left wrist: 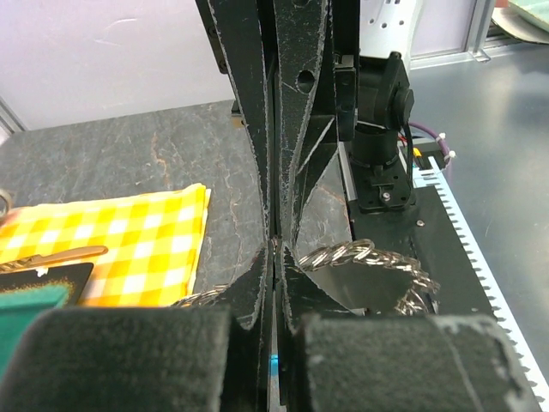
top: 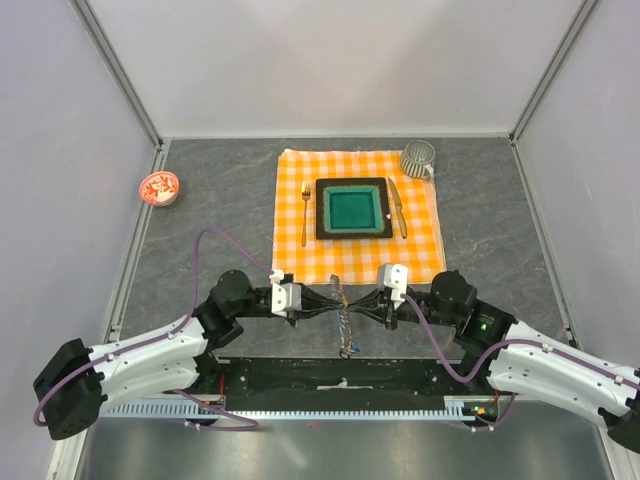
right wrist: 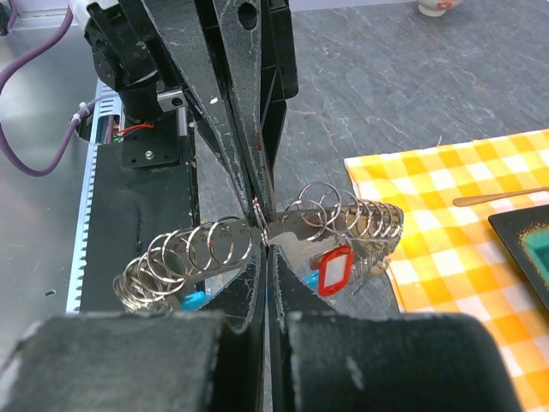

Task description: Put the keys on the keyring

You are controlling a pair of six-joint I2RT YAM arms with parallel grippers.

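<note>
Keyring (right wrist: 202, 249) of silvery wire coils with a cyan clip: your left fingers (left wrist: 255, 287) are pressed together on it, bracing it steady. Right fingers (right wrist: 244, 292) meet them tip to tip, clamped on the wire coils beside the small red tag. Coils sag either side, over the near edge of the grey stone surface (right wrist: 386, 77), beside the orange-checked cloth (right wrist: 446, 197).
</note>
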